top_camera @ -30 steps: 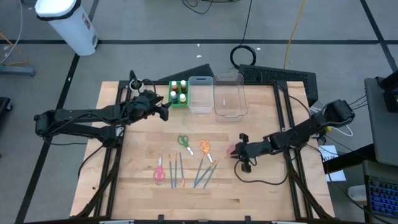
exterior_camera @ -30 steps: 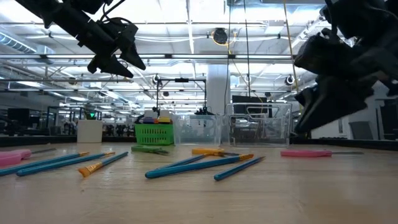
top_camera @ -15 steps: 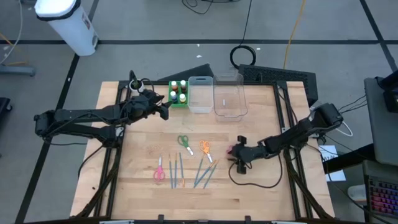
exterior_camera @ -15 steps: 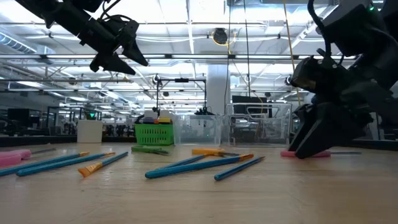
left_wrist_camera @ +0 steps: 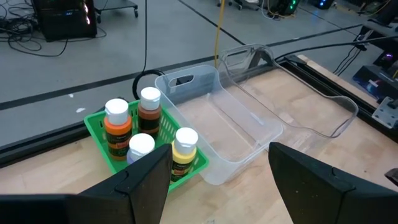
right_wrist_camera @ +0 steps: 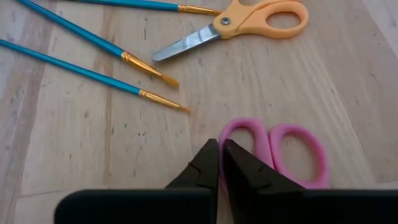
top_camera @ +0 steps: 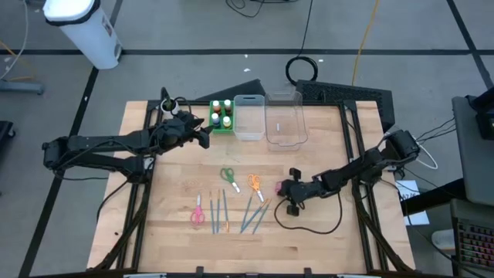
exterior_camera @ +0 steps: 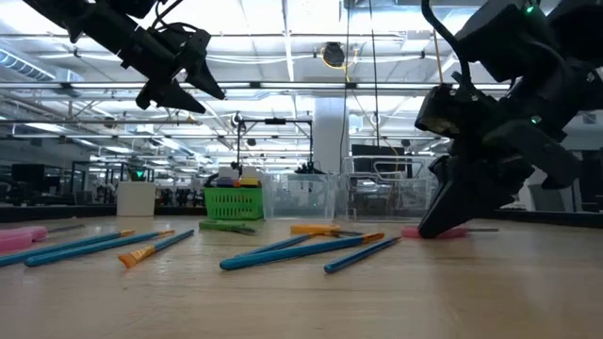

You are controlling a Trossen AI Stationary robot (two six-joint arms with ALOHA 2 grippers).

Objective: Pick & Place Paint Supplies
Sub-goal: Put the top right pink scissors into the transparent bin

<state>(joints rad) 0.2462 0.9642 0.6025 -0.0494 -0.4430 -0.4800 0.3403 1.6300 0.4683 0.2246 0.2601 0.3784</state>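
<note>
pressing my right fingers (right_wrist_camera: 220,163) together, tips down on the bench (top_camera: 324,239) at the handle loops of the pink scissors (right_wrist_camera: 292,152), toward the bench's right edge, near the orange scissors (right_wrist_camera: 249,22) and brushes (right_wrist_camera: 93,68). my left fingers (left_wrist_camera: 217,180) hang spread above the back edge, by the paint bottles (left_wrist_camera: 146,134).

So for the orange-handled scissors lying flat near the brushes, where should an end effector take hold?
Probably at the pivot neck of the orange scissors, where handles meet blades. They lie flat and closed on the table, so come straight down, fingers straddling the narrow neck; the loops are wider and the blades thin.
</note>
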